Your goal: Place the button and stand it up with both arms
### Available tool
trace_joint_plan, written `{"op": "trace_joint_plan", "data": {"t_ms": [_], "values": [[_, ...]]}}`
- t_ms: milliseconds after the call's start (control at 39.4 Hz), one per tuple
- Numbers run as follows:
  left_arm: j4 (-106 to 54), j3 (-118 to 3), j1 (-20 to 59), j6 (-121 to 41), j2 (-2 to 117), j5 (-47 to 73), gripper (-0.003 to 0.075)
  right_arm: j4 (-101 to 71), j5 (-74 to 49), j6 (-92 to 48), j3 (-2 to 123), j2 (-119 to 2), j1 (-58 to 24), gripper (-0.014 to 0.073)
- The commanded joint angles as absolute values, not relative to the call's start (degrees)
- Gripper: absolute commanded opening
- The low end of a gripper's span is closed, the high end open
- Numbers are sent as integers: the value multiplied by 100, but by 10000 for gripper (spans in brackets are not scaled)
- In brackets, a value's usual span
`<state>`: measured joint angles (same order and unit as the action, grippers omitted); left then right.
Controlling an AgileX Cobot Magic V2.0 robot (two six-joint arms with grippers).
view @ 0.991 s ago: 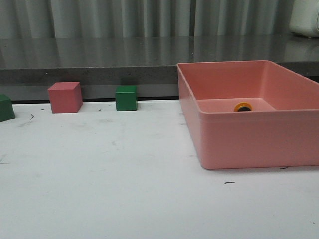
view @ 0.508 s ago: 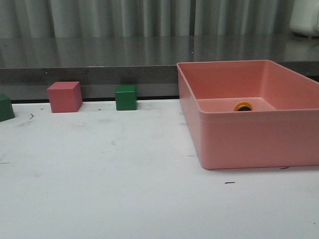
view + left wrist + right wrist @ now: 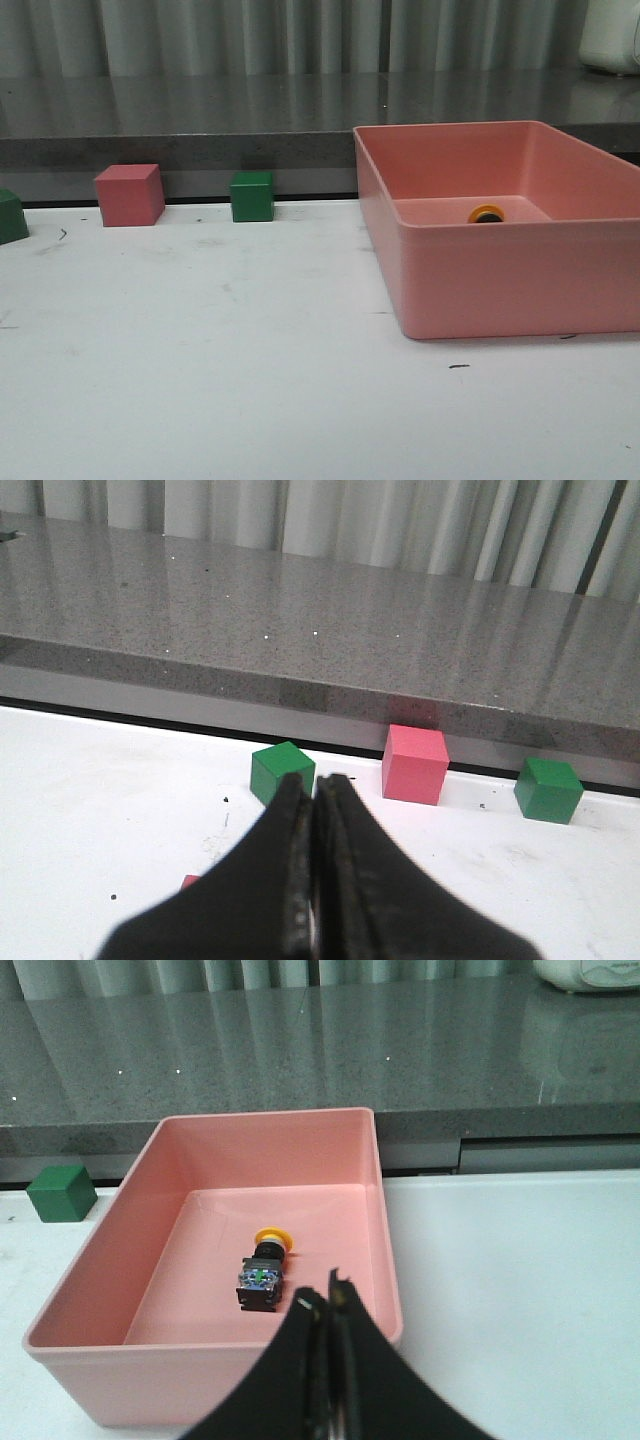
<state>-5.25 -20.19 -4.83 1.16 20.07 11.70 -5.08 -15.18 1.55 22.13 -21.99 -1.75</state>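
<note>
The button (image 3: pixel 262 1272) lies on its side on the floor of a pink bin (image 3: pixel 160 1385), yellow cap pointing toward the far wall. From the front, only its yellow cap (image 3: pixel 488 214) shows over the bin's (image 3: pixel 500 280) near wall. My right gripper (image 3: pixel 326 1300) is shut and empty, hovering high in front of the bin, well short of the button. My left gripper (image 3: pixel 313 785) is also shut and empty, above the white table in front of a green cube (image 3: pixel 283 772). Neither arm appears in the front view.
Along the table's back edge stand a pink cube (image 3: pixel 129 194), a green cube (image 3: pixel 251 196) and another green cube (image 3: pixel 10 216) at the far left. A grey stone ledge (image 3: pixel 200 110) runs behind. A small red piece (image 3: pixel 189 881) lies beside the left fingers.
</note>
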Motion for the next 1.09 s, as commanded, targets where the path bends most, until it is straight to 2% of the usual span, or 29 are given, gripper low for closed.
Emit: {"op": "trace_joint_plan", "data": {"t_ms": [0,152,229,279,330,407,432,508,584,661,838,1067], "values": [[-552,-2293,-445,141,2196,680,-20,-498,-844,128,2456,-2479,-134,-68],[-552,-2293,-445,141,2212,635,1,-498,-588,128,2456,-2502,-134,-67],[-552,-2293,-445,141,2212,610,87,-498,-609,128,2456,-2502,-134,-34],[-552,-2293,-445,141,2212,595,191,-498,-614,128,2456,-2502,-134,18],[-552,-2293,-445,141,2212,560,304,-498,-614,128,2456,-2502,-134,110],[-552,-2293,-445,141,2212,510,514,-498,-614,128,2456,-2502,-134,299],[-552,-2282,-445,141,2212,477,566,-498,-614,128,2456,-2502,-134,386],[-552,-2282,-445,141,2212,466,666,-498,-590,128,2456,-2502,-134,547],[-552,-2282,-445,141,2212,406,685,-498,-565,128,2456,-2502,-134,667],[-552,-2282,-445,141,2212,288,673,-504,-525,128,2456,-2502,-134,641],[-552,-2282,-445,141,2212,158,672,-504,-259,128,2578,-2770,-138,641],[-552,-2282,-445,141,2212,168,672,-504,-297,128,3437,-4375,-138,641]]}}
